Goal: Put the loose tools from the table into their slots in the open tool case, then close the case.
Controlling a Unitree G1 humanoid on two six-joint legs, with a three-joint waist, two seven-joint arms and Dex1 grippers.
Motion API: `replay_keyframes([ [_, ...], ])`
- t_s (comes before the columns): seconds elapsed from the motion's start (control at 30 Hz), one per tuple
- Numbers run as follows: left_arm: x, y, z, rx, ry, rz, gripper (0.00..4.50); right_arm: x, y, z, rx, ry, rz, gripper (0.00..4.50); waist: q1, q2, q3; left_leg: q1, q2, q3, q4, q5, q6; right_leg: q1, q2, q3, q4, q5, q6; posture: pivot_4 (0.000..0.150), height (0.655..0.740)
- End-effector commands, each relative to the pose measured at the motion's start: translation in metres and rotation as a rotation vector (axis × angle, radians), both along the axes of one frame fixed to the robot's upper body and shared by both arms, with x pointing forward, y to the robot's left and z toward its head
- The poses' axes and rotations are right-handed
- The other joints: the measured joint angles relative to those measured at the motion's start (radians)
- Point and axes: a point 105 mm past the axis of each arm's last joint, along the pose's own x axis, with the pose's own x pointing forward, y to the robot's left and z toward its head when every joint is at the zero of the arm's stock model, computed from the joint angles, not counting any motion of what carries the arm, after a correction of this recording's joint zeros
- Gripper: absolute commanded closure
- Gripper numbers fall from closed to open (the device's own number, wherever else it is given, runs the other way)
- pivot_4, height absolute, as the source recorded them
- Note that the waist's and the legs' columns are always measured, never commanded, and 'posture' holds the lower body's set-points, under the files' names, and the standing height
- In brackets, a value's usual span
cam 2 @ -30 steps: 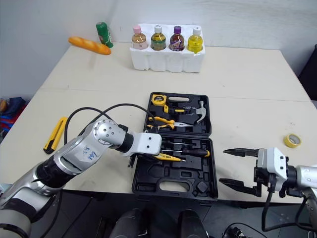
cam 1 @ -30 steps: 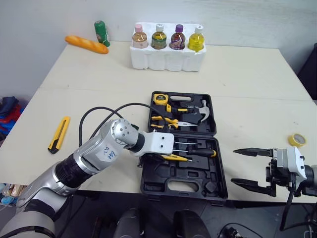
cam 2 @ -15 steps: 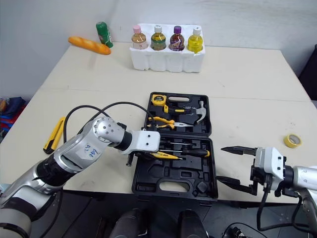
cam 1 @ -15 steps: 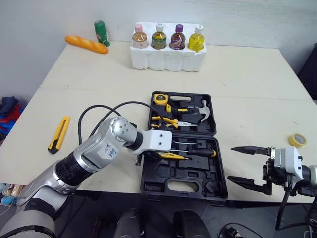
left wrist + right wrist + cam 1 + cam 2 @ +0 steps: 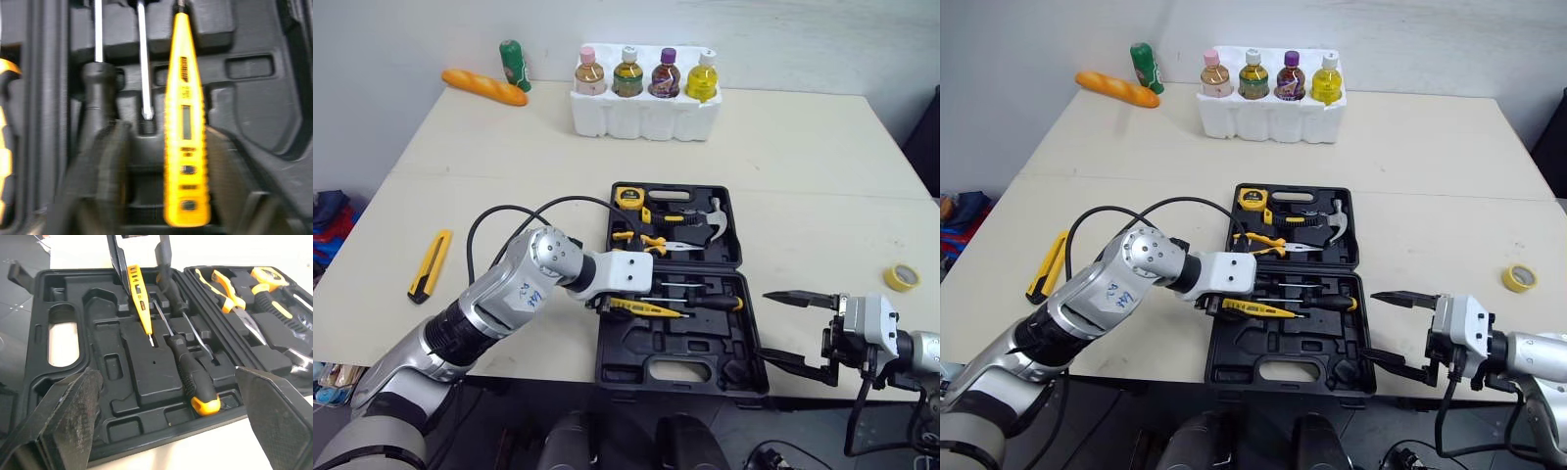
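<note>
My left gripper (image 5: 605, 302) hangs low over the front half of the tool case (image 5: 744, 377). Its fingers (image 5: 105, 166) stand wider than the yellow voltage tester (image 5: 646, 308) between them. The tester leans on one finger with a gap to the other and its tip is down in the moulding beside the black-handled screwdriver (image 5: 710, 303), so I judge it is being set into its slot, not clamped. My right gripper (image 5: 764, 324) is spread wide and empty, hovering just off the case's front right corner. The hinged half already holds the tape measure (image 5: 628, 195), pliers (image 5: 646, 238) and hammer (image 5: 710, 220). The front half holds the screwdrivers, with several recesses still bare. Two loose things are left, by my reckoning: the yellow utility knife (image 5: 430, 264), well off to my left, and the small yellow tape roll (image 5: 901, 277), near the right edge. The case lies open, so closing it is also still to do, which puts the task around the middle. The table (image 5: 803, 147) is pale cream and matte. At its far side stands a white foam tray (image 5: 646, 119) with four drink bottles, and a bread loaf (image 5: 484, 87) and a green bottle (image 5: 515, 65) sit at the far left corner. Behind is a plain light wall (image 5: 411, 29), and some coloured cloth lies on the floor to my left.
</note>
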Motion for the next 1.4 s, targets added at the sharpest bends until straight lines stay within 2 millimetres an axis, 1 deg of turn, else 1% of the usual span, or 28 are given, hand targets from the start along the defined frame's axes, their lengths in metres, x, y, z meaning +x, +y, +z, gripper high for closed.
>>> replay_keyframes([
  [0.03,-0.013,-0.009,0.017,-0.12,0.055,-0.071,0.61,-0.002,0.004,0.006,0.001,-0.036,0.018,0.0,0.0,0.0,0.0,0.0,0.0,0.0,0.0,0.0,0.0,0.0,0.0,0.0,0.0,0.0,0.0,0.15,0.74],
  [0.1,-0.012,-0.009,0.025,-0.169,0.057,-0.08,0.61,-0.001,0.003,0.006,0.002,-0.036,0.015,0.0,0.0,0.0,0.0,0.0,0.0,0.0,0.001,0.0,0.0,0.0,0.0,0.0,0.001,0.0,0.0,0.15,0.74],
  [0.23,-0.007,-0.004,0.041,-0.269,0.033,-0.111,0.61,0.002,0.004,0.005,0.015,-0.036,0.004,0.0,-0.002,0.0,0.0,0.0,0.0,0.0,0.002,0.0,0.0,0.0,0.0,0.0,0.001,0.0,0.0,0.15,0.74],
  [0.33,-0.009,0.002,0.057,-0.412,-0.003,-0.186,0.61,0.003,0.001,0.004,0.021,-0.038,-0.012,0.0,-0.001,0.0,0.0,0.0,0.0,0.0,0.001,0.0,0.0,0.0,0.0,0.0,0.001,0.0,0.0,0.15,0.74],
  [0.4,-0.009,0.009,0.06,-0.489,0.01,-0.196,0.61,0.004,-0.001,0.003,0.023,-0.043,-0.025,0.0,-0.001,0.0,0.0,0.0,0.0,0.0,0.001,0.0,0.0,0.0,0.0,0.0,0.001,0.0,0.0,0.15,0.74],
  [0.5,-0.016,0.018,0.06,-0.581,0.057,-0.243,1.33,0.007,-0.003,0.003,0.028,-0.059,-0.036,0.0,-0.002,0.0,0.0,0.0,0.0,0.0,0.002,0.0,0.0,0.0,0.0,0.0,0.002,0.0,0.0,0.15,0.74],
  [0.6,-0.02,0.021,0.054,-0.577,0.066,-0.26,2.55,0.007,-0.002,0.006,0.052,-0.086,-0.034,0.0,-0.002,0.0,0.0,0.0,0.0,0.0,0.002,0.0,0.0,0.0,0.0,-0.001,0.002,0.0,0.0,0.15,0.74],
  [0.67,-0.019,0.027,0.032,-0.453,0.036,-0.253,3.45,0.007,0.002,0.012,0.094,-0.111,-0.033,0.0,-0.002,0.0,0.0,0.0,0.0,0.0,0.002,0.0,0.0,0.0,0.0,0.0,0.002,0.0,0.0,0.15,0.74],
  [0.7,-0.019,0.028,0.023,-0.425,0.034,-0.25,3.88,0.006,0.003,0.013,0.099,-0.112,-0.029,0.0,-0.001,0.0,0.0,0.001,0.0,0.0,0.002,0.0,0.0,0.0,0.0,0.0,0.002,0.0,0.0,0.15,0.74],
  [0.73,-0.018,0.025,0.018,-0.447,0.043,-0.238,4.23,0.004,0.003,0.013,0.097,-0.109,-0.029,0.0,-0.001,0.001,-0.001,0.001,0.0,0.0,0.001,0.0,0.0,0.0,0.0,0.0,0.002,0.0,0.0,0.15,0.74],
  [0.77,-0.017,0.023,0.016,-0.475,0.051,-0.228,4.4,0.004,0.002,0.013,0.093,-0.105,-0.029,0.0,-0.001,0.001,-0.001,0.001,0.0,0.0,0.0,0.0,0.0,0.0,0.0,0.0,0.002,0.0,0.0,0.15,0.74],
  [0.87,-0.018,0.014,-0.002,-0.463,0.062,-0.235,4.4,0.002,0.002,0.014,0.087,-0.102,-0.029,0.0,0.002,0.001,-0.001,0.001,-0.001,0.0,0.001,0.0,0.0,0.0,-0.001,0.0,0.002,0.0,0.0,0.15,0.74],
  [1.07,-0.013,0.008,-0.02,-0.453,0.115,-0.196,4.4,0.0,0.004,0.012,0.089,-0.091,-0.036,0.0,-0.001,0.001,-0.001,0.001,0.0,0.0,0.001,0.0,0.001,0.0,-0.001,0.0,0.002,0.0,0.0,0.15,0.74],
  [1.17,-0.009,0.007,-0.027,-0.447,0.159,-0.151,4.4,0.0,0.003,0.014,0.083,-0.094,-0.04,0.0,-0.003,0.001,-0.001,0.001,0.0,0.0,0.001,0.0,0.001,0.0,0.0,0.0,0.002,0.0,0.0,0.15,0.74],
  [1.3,-0.01,0.008,-0.04,-0.399,0.174,-0.15,4.4,0.0,0.001,0.017,0.074,-0.105,-0.053,0.0,-0.002,0.001,-0.001,0.001,0.0,0.0,0.001,0.0,0.001,0.0,-0.001,0.0,0.002,0.0,0.0,0.15,0.74],
  [1.37,-0.003,0.01,-0.049,-0.365,0.144,-0.114,4.4,-0.001,0.0,0.017,0.073,-0.102,-0.06,0.0,-0.001,0.001,-0.001,0.001,0.0,0.0,0.001,0.0,0.001,0.001,-0.001,0.0,0.002,0.0,0.0,0.15,0.74],
  [1.4,0.001,0.012,-0.056,-0.327,0.121,-0.099,4.4,-0.001,0.0,0.016,0.074,-0.1,-0.065,0.0,0.0,0.001,-0.001,0.002,0.0,0.0,0.001,0.0,0.001,0.001,-0.001,0.0,0.002,0.0,0.0,0.15,0.74],
])
